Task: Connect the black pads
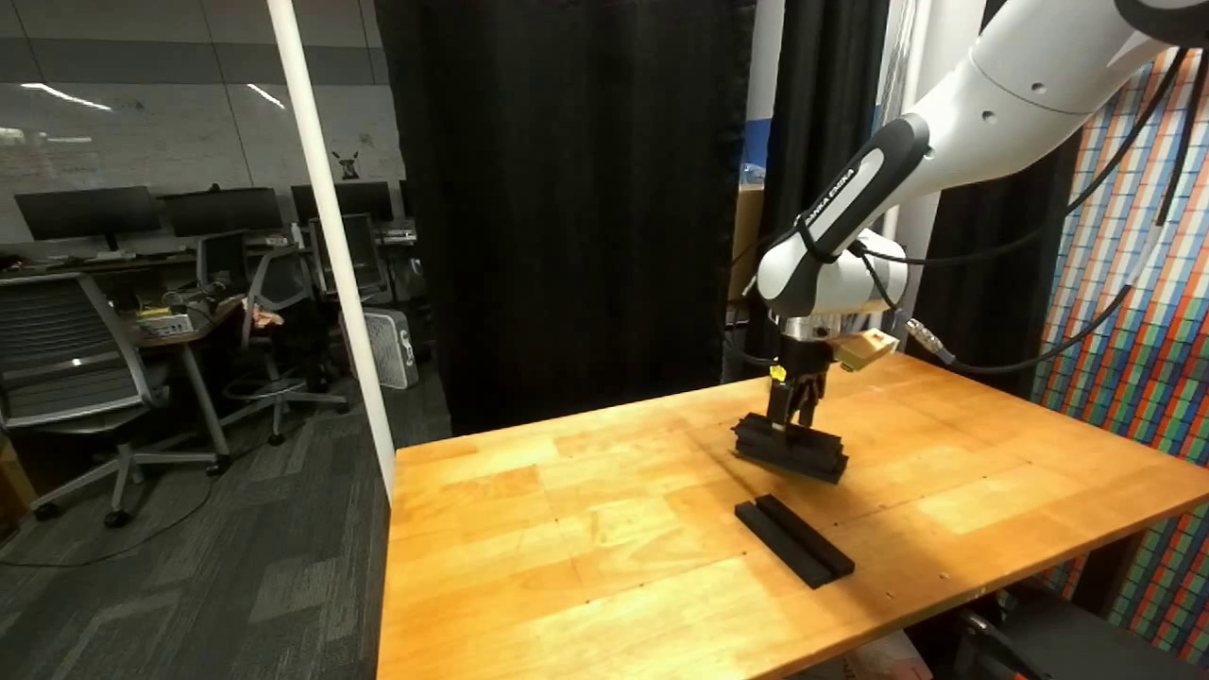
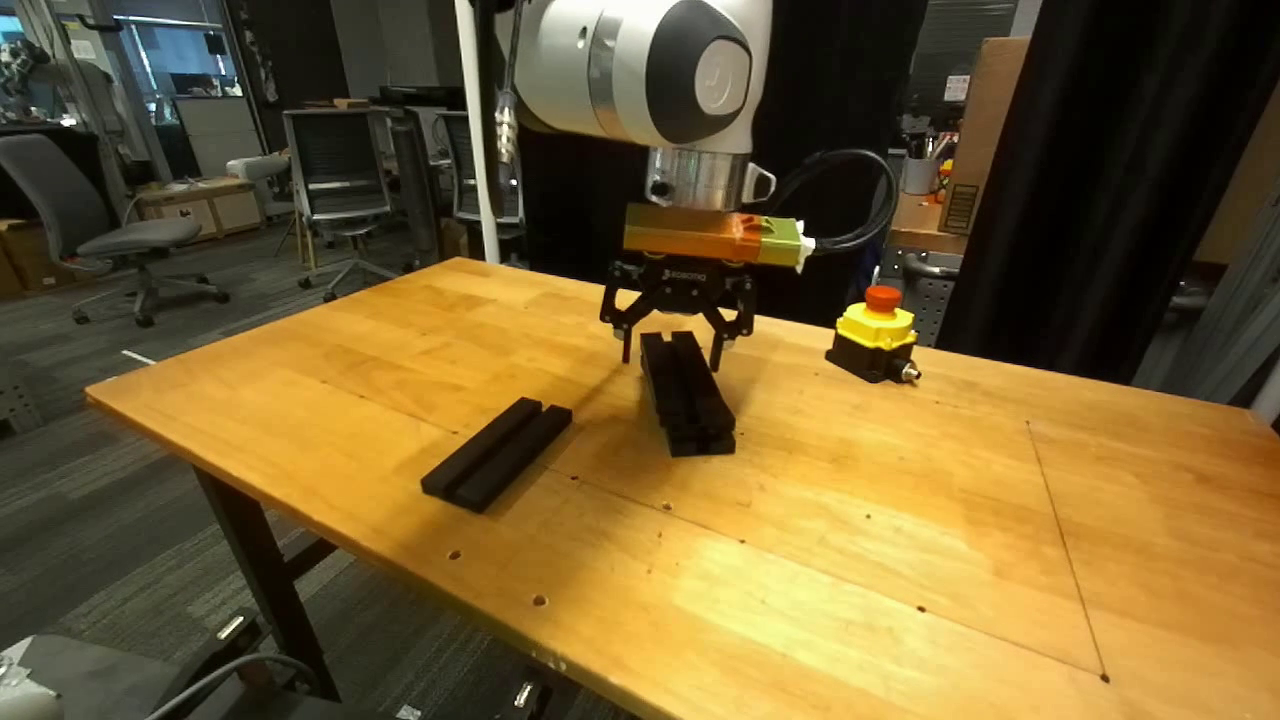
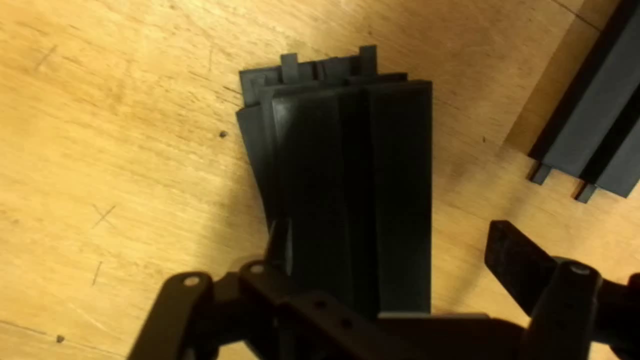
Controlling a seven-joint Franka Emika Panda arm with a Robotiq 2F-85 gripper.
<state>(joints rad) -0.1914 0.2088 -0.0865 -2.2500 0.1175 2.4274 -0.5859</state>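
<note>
Blk pad stack (image 3: 320, 200), skewed, on table (image 2: 900, 520).
Tool (image 2: 671, 361) spread wide, astride stack; grooved blk pad (image 2: 518, 458) nr stack.

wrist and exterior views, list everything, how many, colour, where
wooden table: one, light brown, both exterior views
pad stack: several, number unclear, black, on the table
separate grooved pad: one, black, apart from the stack
button box: one, red, yellow and black, on the table
office chairs: several, grey, background
monitors: at least three, dark, background
boxy unit: one, whitish, background
curtains: at least two, black, behind the table
slanted pole: one, white, by a table corner
cardboard boxes: several, brown, background
patterned panel: one, multicoloured, beyond the table
robot arm: one, white and black, over the table
gripper: one, black, jaws open at the stack
</note>
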